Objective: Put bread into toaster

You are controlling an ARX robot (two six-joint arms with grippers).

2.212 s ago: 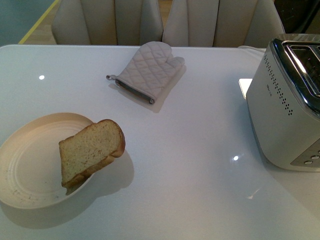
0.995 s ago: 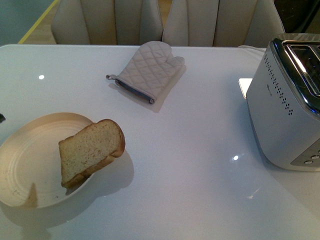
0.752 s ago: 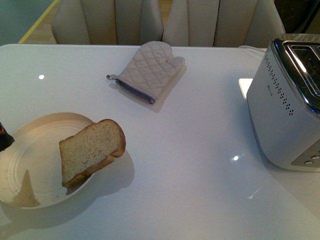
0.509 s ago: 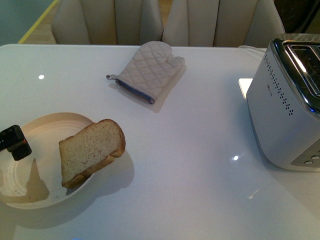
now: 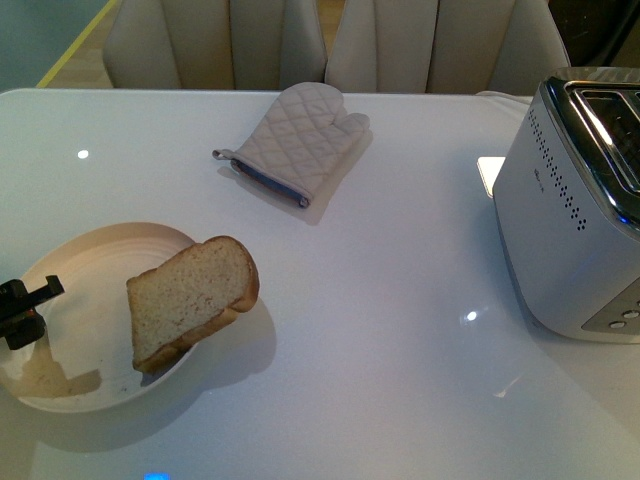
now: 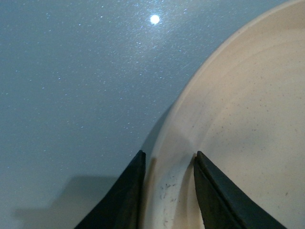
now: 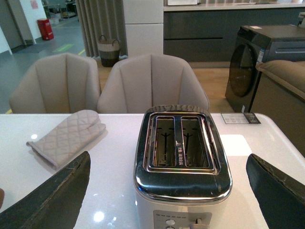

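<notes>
In the front view, we are seeing the bread (image 5: 192, 300) leaning on the right rim of a cream plate (image 5: 90, 260) near the near-left corner of the bench (image 5: 400, 330). The left hand (image 5: 22, 308) is sitting at the plate's left rim. The toaster (image 5: 570, 230) is standing at the right edge, well apart from the bread. An oven mitt (image 5: 295, 140) is lying near the far edge.

In the left wrist view, the left hand (image 6: 169, 153) is grasping the plate (image 6: 238, 95) by its rim, one dark finger outside and one inside.

In the right wrist view, the right hand (image 7: 167, 160) is hanging released, its fingers (image 7: 57, 195) spread wide, facing the toaster (image 7: 183, 183).
</notes>
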